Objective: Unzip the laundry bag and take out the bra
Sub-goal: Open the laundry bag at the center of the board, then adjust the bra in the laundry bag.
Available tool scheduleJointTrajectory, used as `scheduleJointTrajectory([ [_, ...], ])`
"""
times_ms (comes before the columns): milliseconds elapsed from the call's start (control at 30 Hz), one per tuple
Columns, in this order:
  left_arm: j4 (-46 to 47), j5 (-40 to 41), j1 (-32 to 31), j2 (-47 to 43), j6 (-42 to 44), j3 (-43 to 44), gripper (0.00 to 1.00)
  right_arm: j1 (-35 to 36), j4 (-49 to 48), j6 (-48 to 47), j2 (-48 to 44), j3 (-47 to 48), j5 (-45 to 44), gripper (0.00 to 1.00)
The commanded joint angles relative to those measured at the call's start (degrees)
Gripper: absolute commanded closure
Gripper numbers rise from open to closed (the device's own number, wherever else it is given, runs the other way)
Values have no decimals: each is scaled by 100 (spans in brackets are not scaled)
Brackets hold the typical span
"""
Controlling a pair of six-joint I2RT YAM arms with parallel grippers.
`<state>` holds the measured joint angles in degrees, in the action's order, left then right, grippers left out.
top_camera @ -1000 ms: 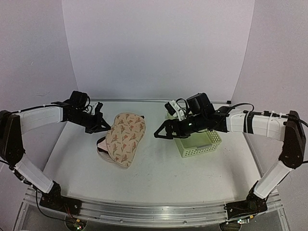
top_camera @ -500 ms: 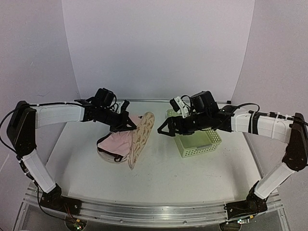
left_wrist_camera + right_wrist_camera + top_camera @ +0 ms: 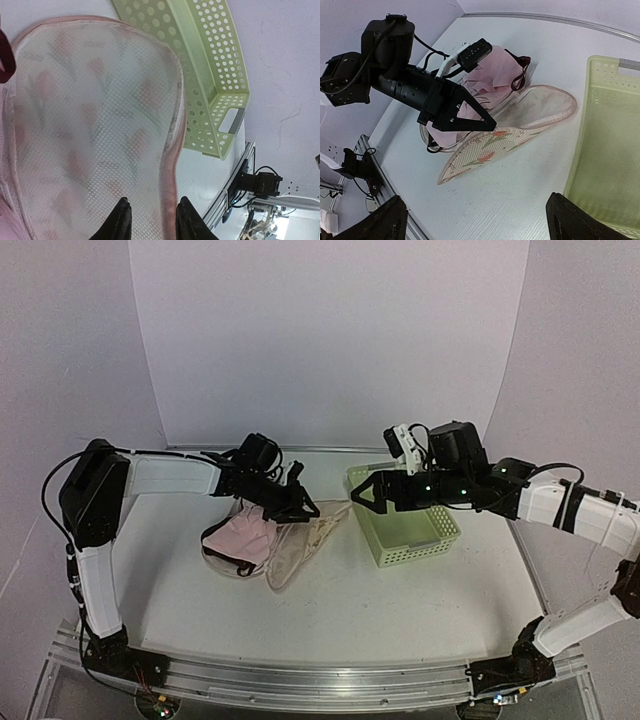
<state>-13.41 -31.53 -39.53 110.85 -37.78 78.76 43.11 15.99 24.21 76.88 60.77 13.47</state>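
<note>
The left arm has swung the laundry bag's [image 3: 305, 540] top half over toward the green basket [image 3: 400, 558]. The bag now lies open near the desk's [image 3: 400, 620] middle, with the bra [image 3: 235, 545] exposed in its left half. The left claw [image 3: 310, 510] is released, fingers astride the flap's rim. The right claw [image 3: 360, 492] is spread wide beside the basket's far-left corner.

laundry bag [image 3: 300, 550]: unzipped and laid open flat, left of centre. right-hand oval half turned over, pale mesh inside facing up, leaf prints showing through faintly, pink piping round the rim. bra: a rumpled pink heap lying exposed in the left-hand half, with a dark maroon edge and thin dark straps.
</note>
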Motion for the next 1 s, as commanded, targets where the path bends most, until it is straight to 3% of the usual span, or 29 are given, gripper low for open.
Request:
scheduleJointTrajectory([
  [0,242,-205,-112,77,25,514,63,-5,122,-87,-229,-13,-379,2],
  [167,114,-149,-110,-166,200,923,47,-5,168,-185,-255,20,-434,2],
  [467,-1376,310,255,-660,949,1889,35,-109,133,35,42,190,-62,2],
  [533,-1568,400,478,-860,1032,1849,34,-110,190,-28,346,473,476,2],
  [700,-1962,915,986,-1456,1298,1451,32,-95,30,419,987,797,515,2],
  [867,-2181,1630,1274,-2078,1395,905,32,192,32,864,2004,1712,594,2],
  [967,-2259,1926,1290,-2458,1396,627,32,319,36,1209,2619,2368,599,7],
])
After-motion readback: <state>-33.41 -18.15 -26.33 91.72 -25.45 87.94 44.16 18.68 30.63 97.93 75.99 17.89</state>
